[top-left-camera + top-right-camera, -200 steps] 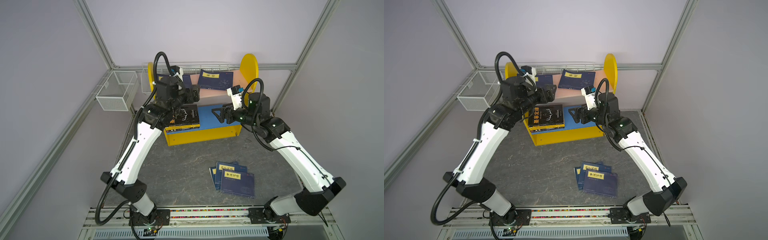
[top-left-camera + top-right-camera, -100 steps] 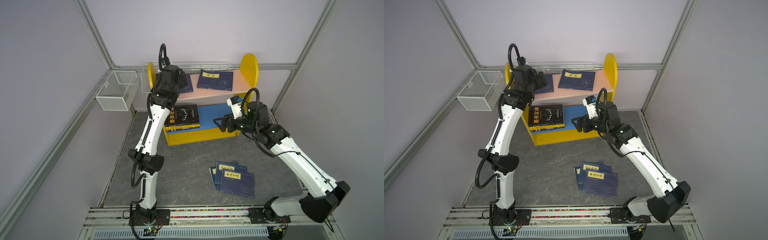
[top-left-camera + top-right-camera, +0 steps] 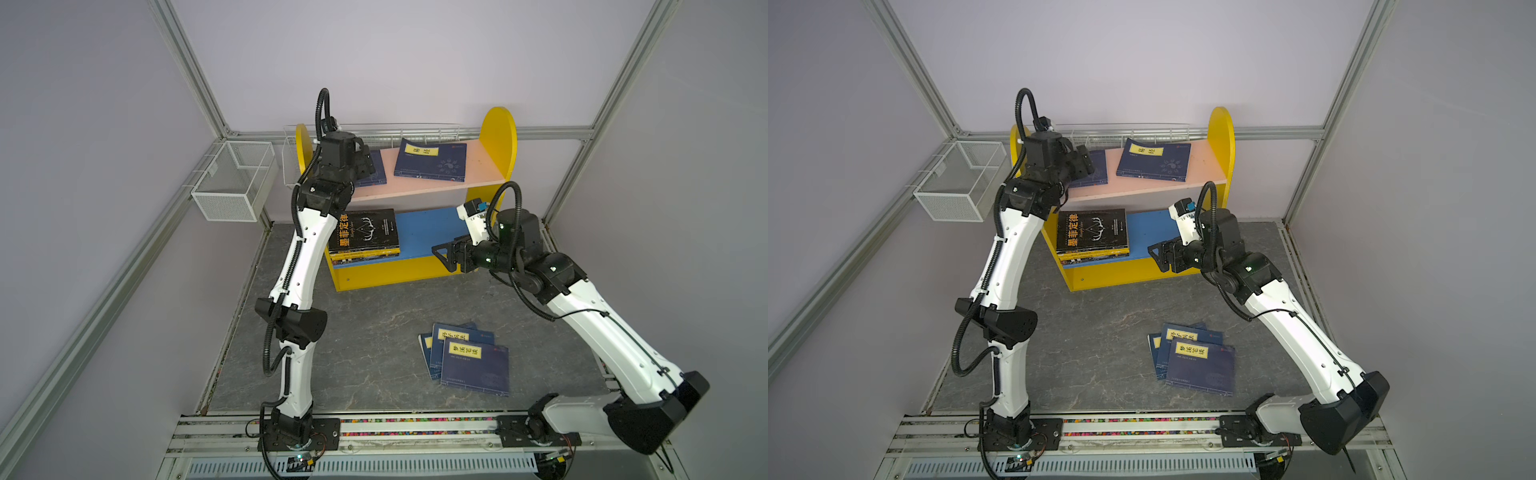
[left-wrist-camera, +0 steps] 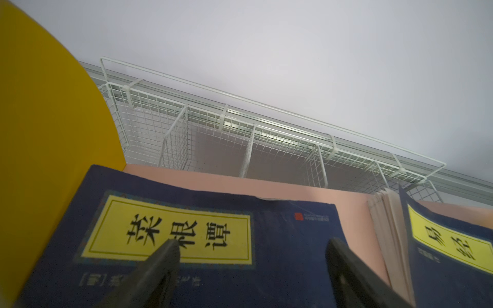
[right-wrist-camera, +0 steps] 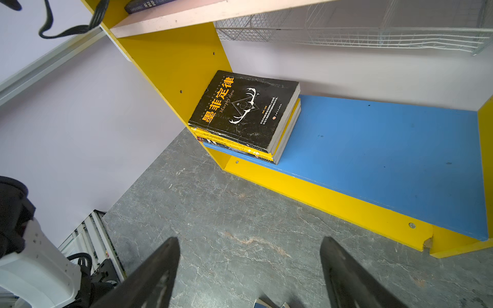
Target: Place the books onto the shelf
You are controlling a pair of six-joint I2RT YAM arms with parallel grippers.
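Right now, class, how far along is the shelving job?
Done: two navy books lie on the pink board, and a stack topped by a black book on the blue board. In hand: nothing; the left hand and right hand are open. Left: the navy pile on the floor.

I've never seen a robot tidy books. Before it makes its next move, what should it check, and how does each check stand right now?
1. Left gripper open and empty: ok, its jaws stand apart over the navy book on the pink board.
2. Left fingers clear of that book: cannot tell.
3. Right gripper open and empty: ok.
4. All books shelved: not ok, a navy pile lies on the floor.
5. Room on the blue board: ok, bare beside the black-topped stack.
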